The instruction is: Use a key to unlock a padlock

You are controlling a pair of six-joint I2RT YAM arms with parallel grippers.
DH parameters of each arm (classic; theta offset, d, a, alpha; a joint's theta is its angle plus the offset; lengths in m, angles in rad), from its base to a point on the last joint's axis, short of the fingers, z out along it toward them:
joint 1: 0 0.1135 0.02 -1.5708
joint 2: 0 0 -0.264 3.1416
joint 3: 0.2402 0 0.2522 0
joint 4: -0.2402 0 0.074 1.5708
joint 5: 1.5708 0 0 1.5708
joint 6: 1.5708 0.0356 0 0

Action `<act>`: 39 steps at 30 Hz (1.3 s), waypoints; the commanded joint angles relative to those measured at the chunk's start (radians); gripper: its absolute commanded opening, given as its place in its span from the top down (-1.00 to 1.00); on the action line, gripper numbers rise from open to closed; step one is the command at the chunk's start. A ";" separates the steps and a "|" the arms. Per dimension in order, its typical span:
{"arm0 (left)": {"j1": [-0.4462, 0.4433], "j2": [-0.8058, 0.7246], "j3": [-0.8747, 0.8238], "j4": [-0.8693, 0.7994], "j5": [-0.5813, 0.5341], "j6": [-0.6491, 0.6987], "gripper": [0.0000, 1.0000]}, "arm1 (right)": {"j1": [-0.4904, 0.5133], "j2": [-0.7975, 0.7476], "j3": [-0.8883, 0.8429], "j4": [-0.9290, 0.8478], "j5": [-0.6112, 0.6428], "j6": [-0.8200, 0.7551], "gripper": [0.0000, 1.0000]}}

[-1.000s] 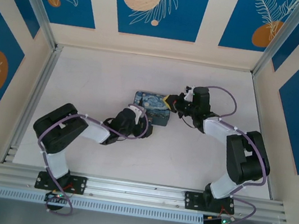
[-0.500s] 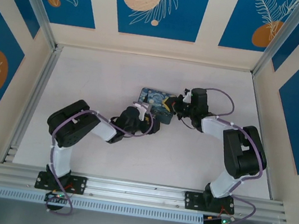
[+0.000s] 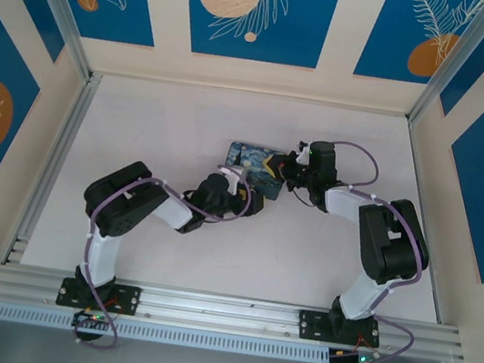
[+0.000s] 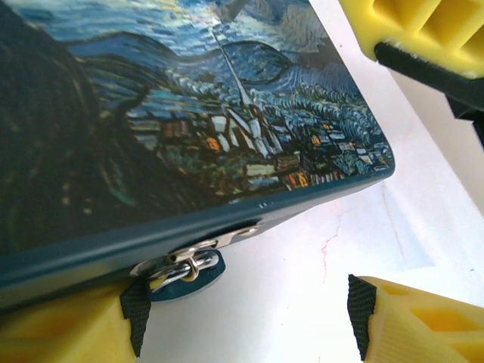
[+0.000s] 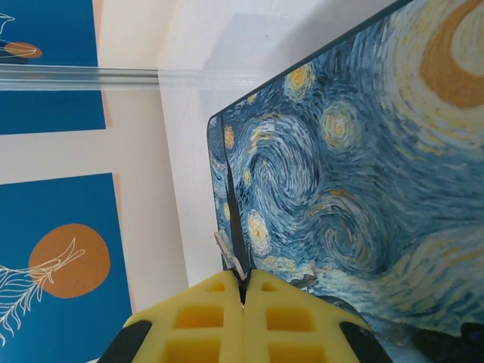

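Note:
A dark-blue box with a starry-night print lies mid-table. Its near edge crosses the left wrist view, where a small metal fitting hangs on its side. My left gripper is open at that edge. One yellow finger sits under the fitting, and the other stands apart over bare table. My right gripper is shut at the box's right end, over the printed top. The small grey key sticks out from between its pressed fingertips.
The white table is walled by blue-and-cream panels, with aluminium rails along the left and near sides. The right gripper's yellow finger shows in the upper right of the left wrist view.
The left arm has swung its elbow to the right and reached forward. The box has shifted a little away and to the right, turning slightly. The right gripper has stayed shut at its right end.

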 commanded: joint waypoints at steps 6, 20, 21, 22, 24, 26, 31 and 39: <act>-0.056 0.016 0.075 -0.305 -0.223 0.174 -0.42 | -0.006 0.014 0.010 0.000 -0.011 0.015 1.00; -0.042 0.014 0.020 0.095 0.036 -0.131 -0.35 | -0.010 0.014 0.014 -0.009 -0.011 0.005 1.00; -0.037 0.022 0.014 0.132 0.041 -0.172 -0.35 | -0.009 0.014 0.014 -0.008 -0.011 0.006 1.00; -0.032 0.030 0.011 0.158 0.042 -0.198 -0.35 | -0.008 0.015 0.014 -0.008 -0.012 0.006 1.00; -0.024 0.048 0.010 0.199 0.050 -0.246 -0.35 | -0.011 0.017 0.014 -0.005 -0.015 0.007 1.00; -0.020 0.066 0.009 0.230 0.051 -0.279 -0.35 | -0.011 0.017 0.012 -0.002 -0.016 0.009 1.00; -0.016 0.082 0.012 0.209 0.029 -0.308 -0.34 | -0.016 0.019 0.008 0.011 -0.022 0.012 1.00; -0.021 0.090 0.012 0.140 -0.069 -0.318 -0.26 | -0.023 0.035 0.002 0.047 -0.036 0.027 1.00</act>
